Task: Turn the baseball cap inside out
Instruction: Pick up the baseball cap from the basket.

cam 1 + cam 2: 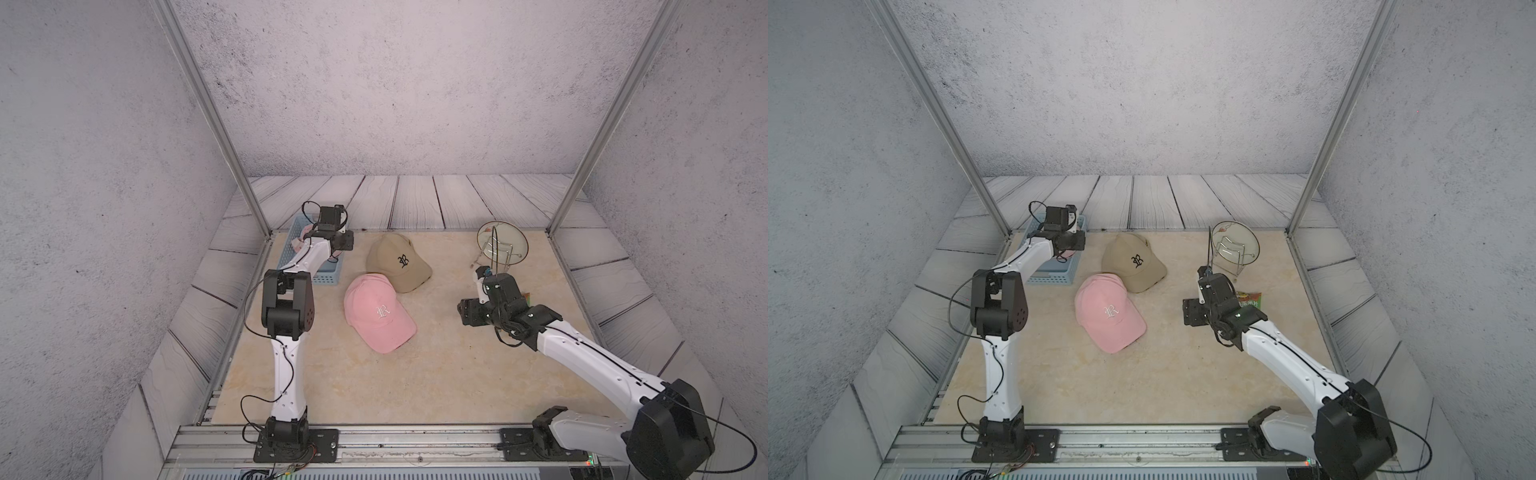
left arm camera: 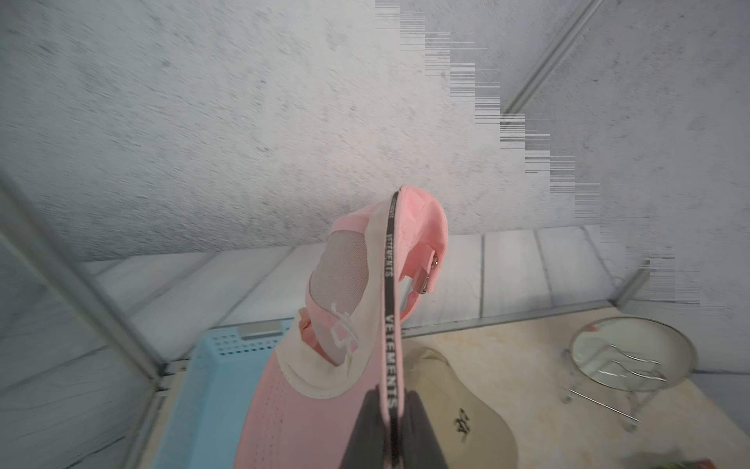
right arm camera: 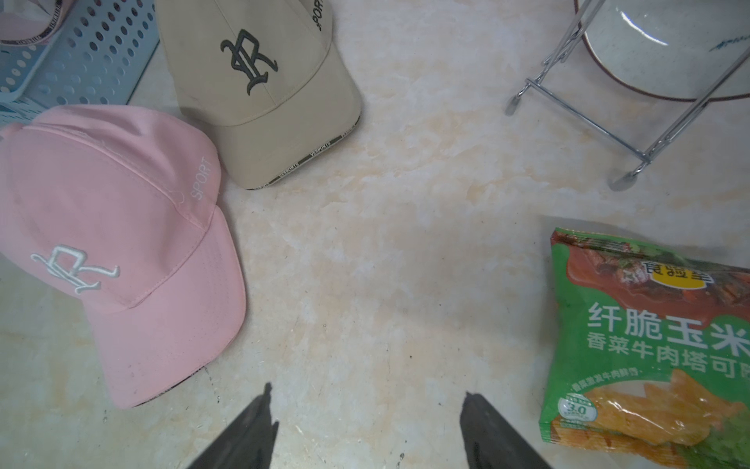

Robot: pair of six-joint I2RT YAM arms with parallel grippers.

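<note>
In the left wrist view my left gripper (image 2: 390, 393) is shut on the rim of a pink baseball cap (image 2: 418, 227), pinching its black lettered band (image 2: 389, 325) between the two dark fingers. The cap hangs above the blue basket (image 2: 211, 390), showing its cream lining and a mesh patch. In both top views the arm covers it and only a bit of pink (image 1: 298, 245) (image 1: 1066, 252) shows. My right gripper (image 3: 367, 390) hovers open over bare tabletop with nothing between its fingers, at the right of a top view (image 1: 469, 312).
A second pink cap (image 1: 376, 311) and a beige cap (image 1: 399, 262) lie mid-table, crowns up. A plate on a wire rack (image 1: 502, 243) stands at the back right. A green snack bag (image 3: 649, 345) lies beside the right gripper. Metal frame posts (image 1: 249, 195) flank the table.
</note>
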